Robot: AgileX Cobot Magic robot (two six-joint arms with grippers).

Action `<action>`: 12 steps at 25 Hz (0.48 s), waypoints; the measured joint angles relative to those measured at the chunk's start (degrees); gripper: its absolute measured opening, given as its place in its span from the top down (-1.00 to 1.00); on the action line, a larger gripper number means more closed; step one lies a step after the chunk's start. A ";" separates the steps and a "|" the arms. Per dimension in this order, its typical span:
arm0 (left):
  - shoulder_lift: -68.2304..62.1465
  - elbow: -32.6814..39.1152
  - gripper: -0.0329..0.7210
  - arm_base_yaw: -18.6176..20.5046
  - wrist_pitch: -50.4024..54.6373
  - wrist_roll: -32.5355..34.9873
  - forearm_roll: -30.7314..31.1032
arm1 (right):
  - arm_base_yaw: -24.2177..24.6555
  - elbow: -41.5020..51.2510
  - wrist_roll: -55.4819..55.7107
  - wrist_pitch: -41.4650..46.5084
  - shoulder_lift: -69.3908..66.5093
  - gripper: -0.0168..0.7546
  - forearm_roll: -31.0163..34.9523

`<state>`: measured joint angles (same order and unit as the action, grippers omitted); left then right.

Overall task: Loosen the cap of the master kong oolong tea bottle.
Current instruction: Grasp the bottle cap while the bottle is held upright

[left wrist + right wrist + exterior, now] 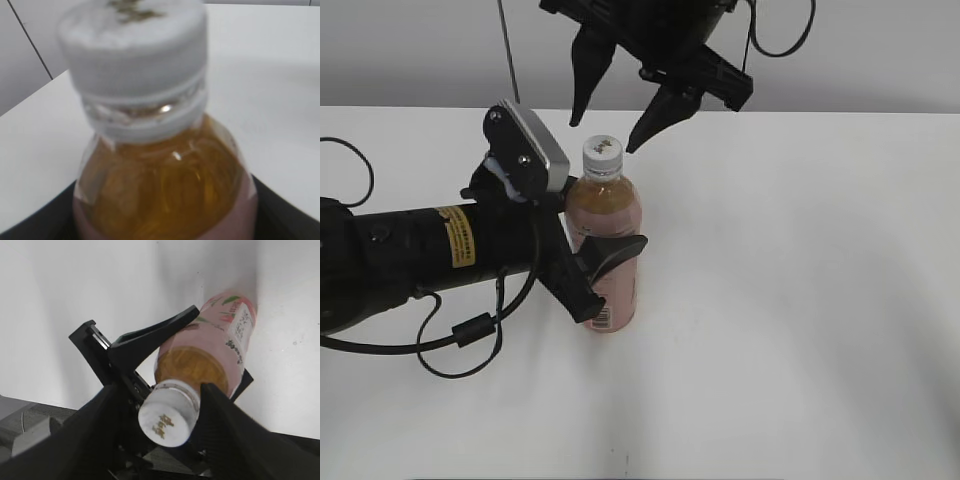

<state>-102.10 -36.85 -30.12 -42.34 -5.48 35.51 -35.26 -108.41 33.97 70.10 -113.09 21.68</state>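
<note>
While the master kong oolong tea bottle (606,240) stands upright on the white worktop (800,300), clamped round its labelled middle by the left gripper (603,262), fingers closed against both sides. Cap (602,150) on the neck, seemingly not yet unscrewed. Right gripper (608,118) poised just above it, fingers (582,80) spread wide, holding nothing, straddling the cap without touching in the right wrist view (166,416). Step in hand, by judgement: lining up to seize the cap. Next calls for lowering, closing squarely on the ribbed sides, then twisting, with the left grip held firm.
</note>
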 joint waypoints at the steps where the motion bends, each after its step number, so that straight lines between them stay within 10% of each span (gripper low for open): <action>1: 0.00 0.00 -0.29 0.00 0.00 0.00 0.00 | 0.00 0.34 0.00 0.00 0.47 -0.08 -0.06; 12: 0.00 0.00 -0.29 0.00 0.00 0.00 0.05 | -0.05 1.22 -0.11 0.00 0.80 -0.08 0.90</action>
<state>-102.10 -36.85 -30.12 -42.34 -5.48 35.56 -35.31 -107.19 33.86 70.10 -112.29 22.58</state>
